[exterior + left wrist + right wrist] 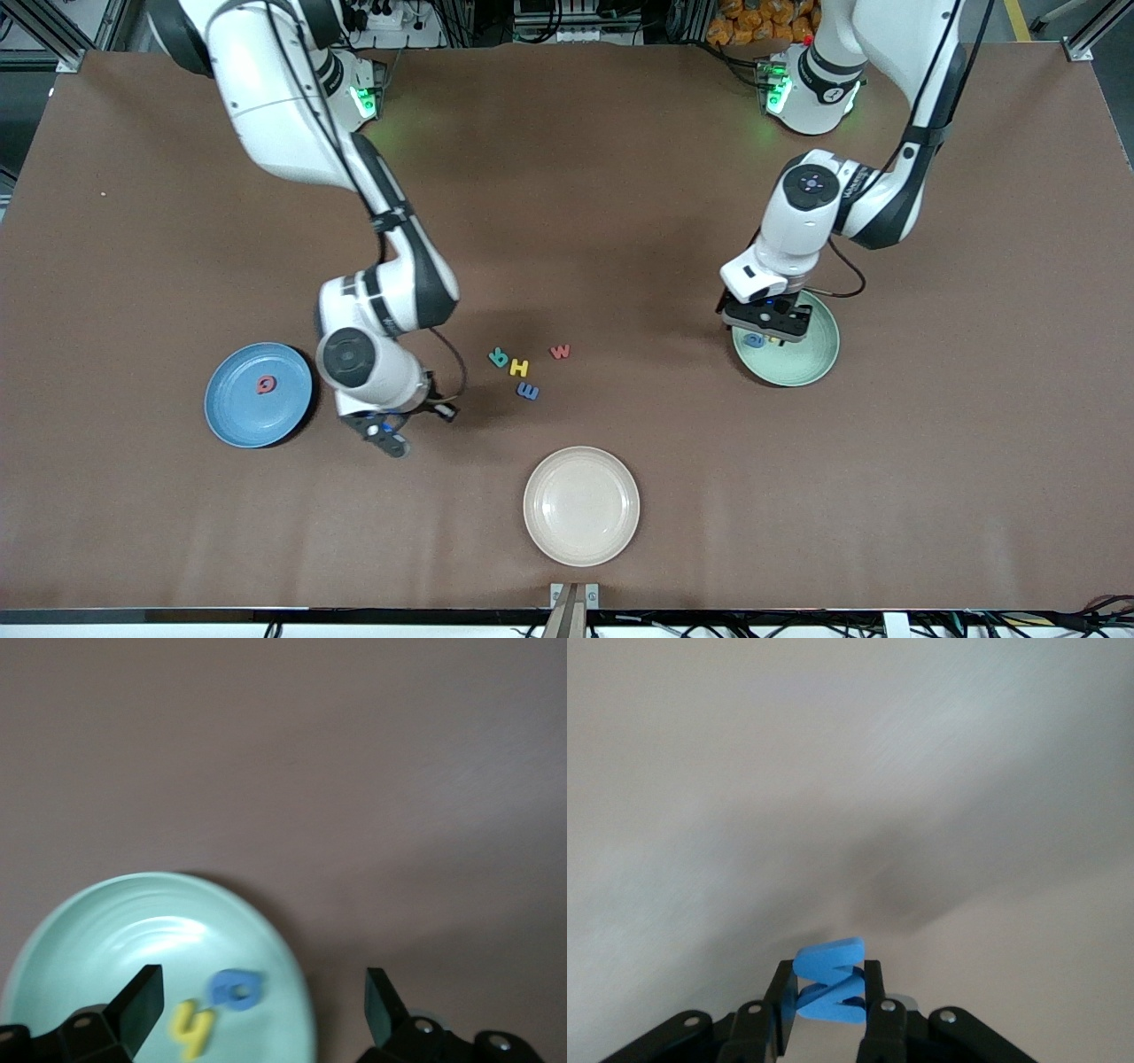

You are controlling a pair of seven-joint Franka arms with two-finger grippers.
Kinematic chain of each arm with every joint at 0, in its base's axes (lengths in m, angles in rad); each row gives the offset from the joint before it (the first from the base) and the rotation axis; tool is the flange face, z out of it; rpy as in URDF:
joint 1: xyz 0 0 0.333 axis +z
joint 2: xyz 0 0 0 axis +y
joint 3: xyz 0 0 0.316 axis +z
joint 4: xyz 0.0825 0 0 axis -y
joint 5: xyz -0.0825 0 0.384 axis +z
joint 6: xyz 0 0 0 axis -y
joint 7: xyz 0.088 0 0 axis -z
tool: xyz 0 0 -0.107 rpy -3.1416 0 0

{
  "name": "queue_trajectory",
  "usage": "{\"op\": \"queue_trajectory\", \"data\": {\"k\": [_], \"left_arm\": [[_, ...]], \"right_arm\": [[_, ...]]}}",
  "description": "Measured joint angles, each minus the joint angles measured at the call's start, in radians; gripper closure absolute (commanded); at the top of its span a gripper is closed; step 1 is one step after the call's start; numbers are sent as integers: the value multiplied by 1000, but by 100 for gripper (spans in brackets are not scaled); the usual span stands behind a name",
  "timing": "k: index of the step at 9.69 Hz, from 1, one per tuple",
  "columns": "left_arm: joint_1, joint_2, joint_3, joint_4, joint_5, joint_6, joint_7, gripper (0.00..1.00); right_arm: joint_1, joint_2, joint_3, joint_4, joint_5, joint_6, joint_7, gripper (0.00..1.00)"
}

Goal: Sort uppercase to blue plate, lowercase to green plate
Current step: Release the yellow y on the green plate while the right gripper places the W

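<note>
The blue plate [239,409] lies toward the right arm's end of the table with the red Q [266,385] on it. Beside that plate, over bare table, my right gripper [387,436] [827,992] is shut on the angular blue M [831,981]. The green plate [811,356] [115,939] holds the blue a [754,339] [237,989] and the yellow h [773,339] [192,1030]. My left gripper [766,321] [264,1010] hangs open over them, empty. On the table between the plates lie the teal R [499,357], yellow H [519,368], rounded blue m [528,390] and red w [560,352].
A cream plate [580,505] sits nearer the front camera than the loose letters, close to the table's front edge. The brown tabletop [620,221] stretches wide around the plates.
</note>
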Motion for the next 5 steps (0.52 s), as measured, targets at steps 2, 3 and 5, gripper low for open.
{"op": "queue_trajectory", "data": {"k": [2, 3, 5], "left_arm": [[-9, 81, -70, 118, 0, -30, -149, 0], [-16, 133, -101, 197, 0, -56, -230, 0], [-56, 234, -128, 355, 0, -125, -347, 0]], "right_arm": [[-90, -71, -4, -68, -119, -37, -88, 100], [-131, -98, -9, -119, -187, -37, -139, 100], [-180, -122, -48, -183, -246, -36, -260, 94]]}}
